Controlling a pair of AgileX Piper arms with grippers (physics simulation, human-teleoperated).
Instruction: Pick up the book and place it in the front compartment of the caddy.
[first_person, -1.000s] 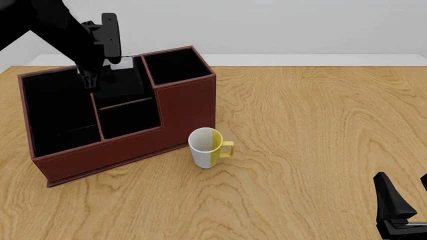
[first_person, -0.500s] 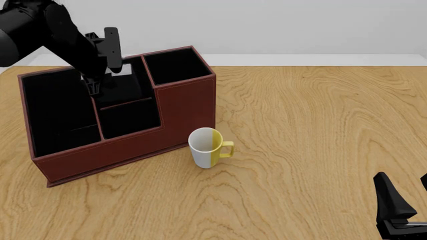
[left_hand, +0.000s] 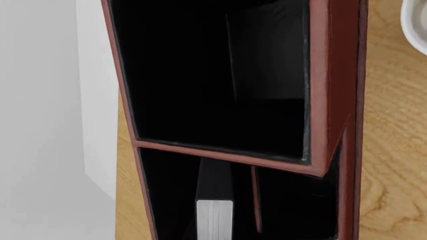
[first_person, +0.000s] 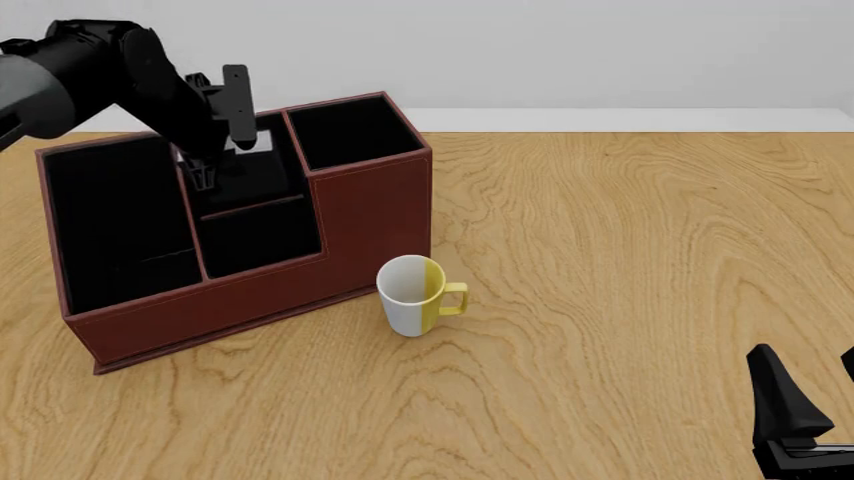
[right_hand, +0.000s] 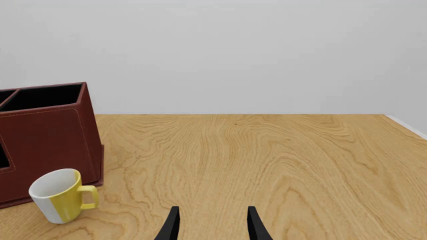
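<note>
The reddish-brown caddy (first_person: 267, 290) stands at the left of the table. My left gripper (first_person: 200, 175) reaches down into its tall-walled middle slot, the back compartment (first_person: 263, 178). It is shut on the black book (left_hand: 215, 220). The book stands on edge in that slot with its white page edges facing the left wrist camera, next to the thin cross divider (left_hand: 254, 200). A bit of white page edge (first_person: 256, 145) also shows in the front view. My fingers are lost against the black lining. My right gripper (right_hand: 210, 225) is open and empty, low at the table's near right (first_person: 810, 388).
A white and yellow mug (first_person: 416, 295) stands on the table just in front of the caddy's right end; it also shows in the right wrist view (right_hand: 60, 196). The caddy's tall square compartment (first_person: 354, 130) is to the right of the book's slot.
My left arm has moved slightly down and right. Its gripper has sunk slightly lower and to the right into the caddy's middle slot, with the book. The right arm has not moved.
</note>
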